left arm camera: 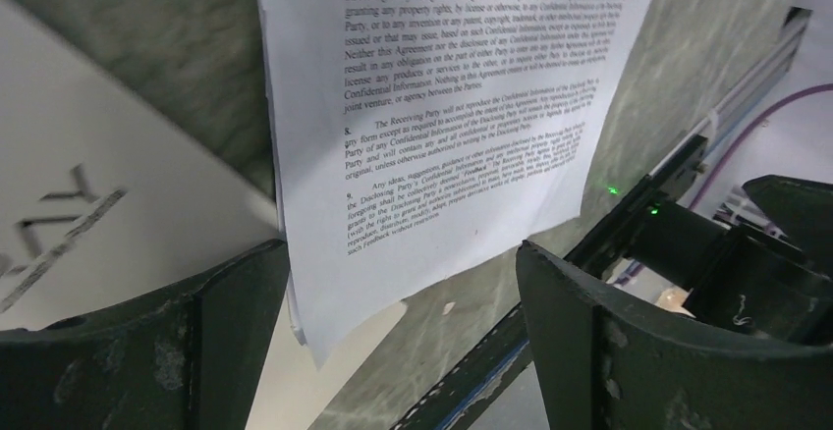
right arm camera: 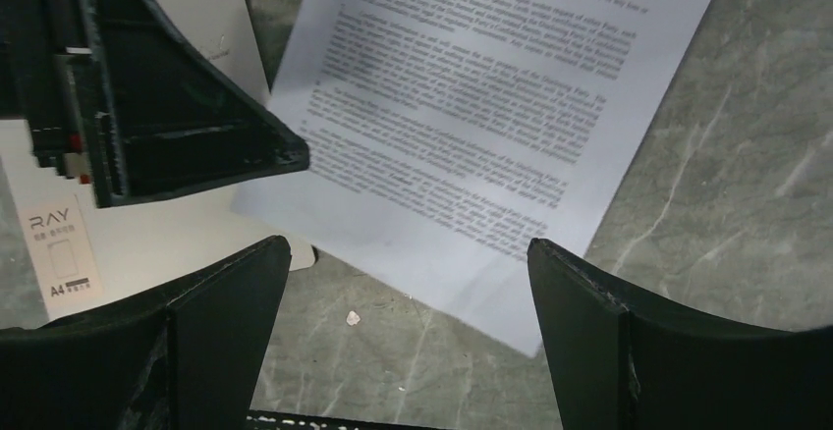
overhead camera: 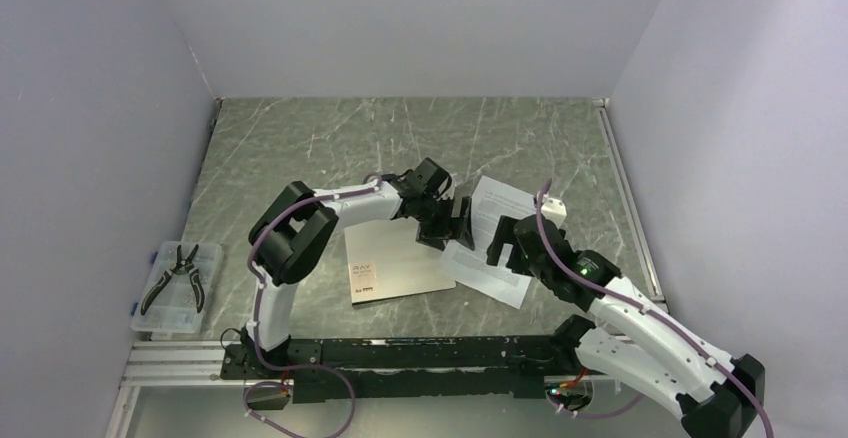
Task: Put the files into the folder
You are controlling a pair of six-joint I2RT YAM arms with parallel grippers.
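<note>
The files are white sheets of dense black text lying flat on the table, their left edge overlapping the folder's right edge. The folder lies shut, beige cover up, with a small label at its near left corner. My left gripper hovers open over the seam between folder and files; in the left wrist view the gripper straddles the files' corner beside the folder. My right gripper is open and empty above the files' near part; the right wrist view shows the gripper, the files and the folder.
A clear plastic box holding pliers sits at the table's near left. A metal rail runs along the right edge. Grey walls close in the left, back and right. A finger of the left gripper shows at the upper left of the right wrist camera's view.
</note>
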